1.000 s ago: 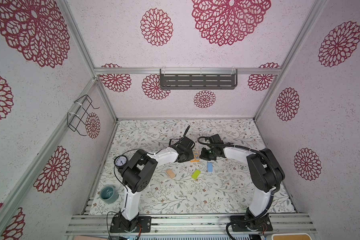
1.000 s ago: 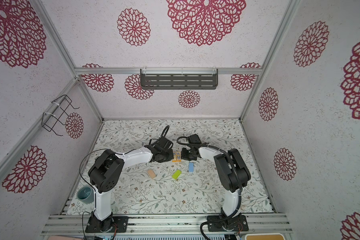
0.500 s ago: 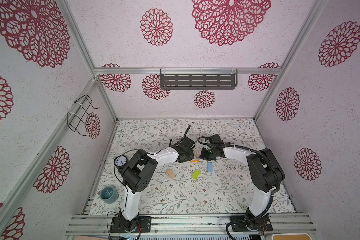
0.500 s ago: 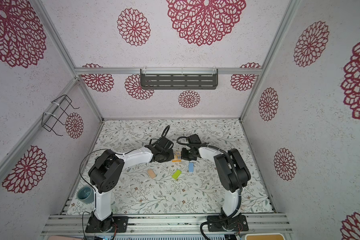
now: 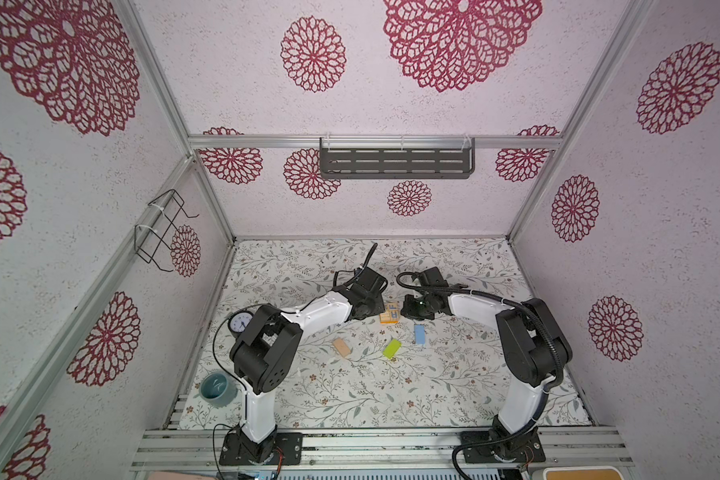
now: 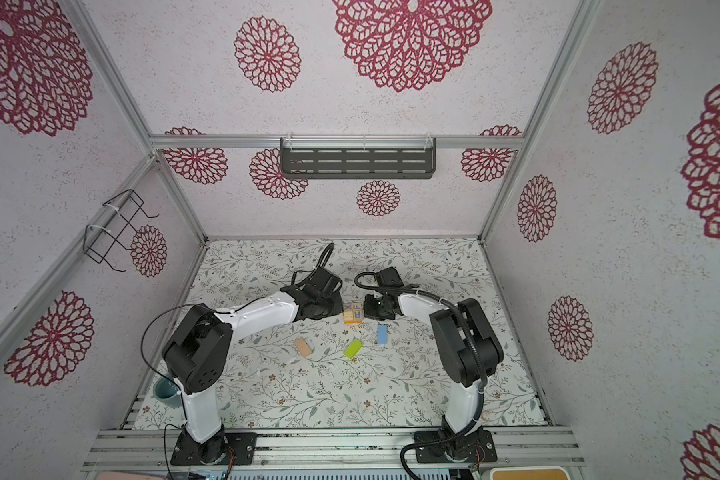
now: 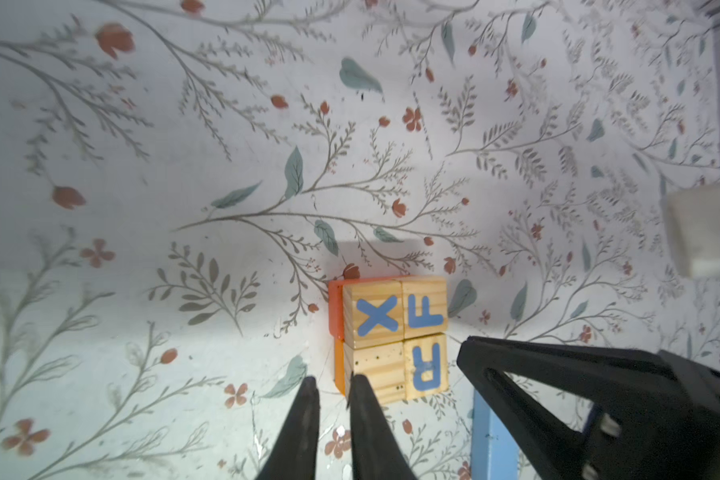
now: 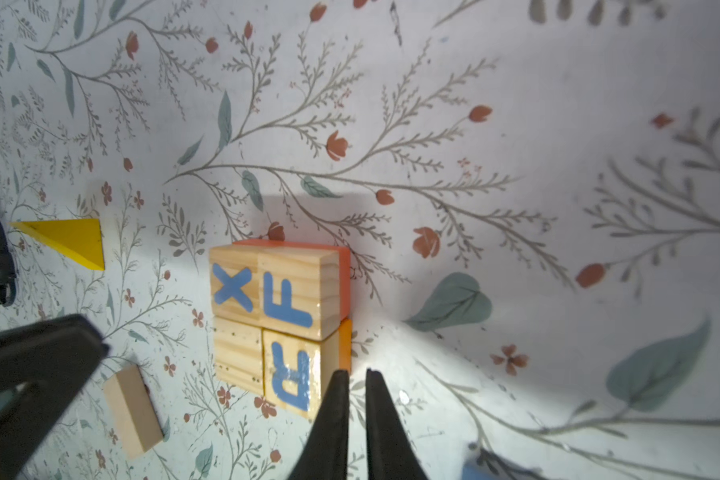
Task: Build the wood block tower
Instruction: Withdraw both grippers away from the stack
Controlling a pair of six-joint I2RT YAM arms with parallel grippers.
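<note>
Flanking the tower (image 5: 390, 312) from either side in both top views, the two tools sit close beside it, the left one higher than the right. The left tool (image 7: 334, 379) has its fingers (image 7: 304, 415) parted by a slim gap with nothing between them; one fingertip (image 7: 360, 390) overlaps the corner of the dotted cube (image 7: 373, 365), and whether it touches I cannot tell. The right tool (image 8: 356, 372) likewise shows a narrow slit between empty fingers (image 8: 329, 415), just beside the R cube (image 8: 292, 374) and the orange block (image 8: 345, 340) under it. The tower has two layers: orange blocks on the worktop (image 5: 350, 415), four natural-wood cubes packed square on top, the X cube (image 7: 377, 316) and F cube (image 7: 425, 316) side by side. Near the tower, toward the arm bases, lie a light blue block (image 5: 420, 334), a lime green block (image 5: 392, 348) and a tan block (image 5: 341, 347), all apart from it. A yellow wedge (image 8: 65, 241) lies on the worktop off the tower's X-cube side.
</note>
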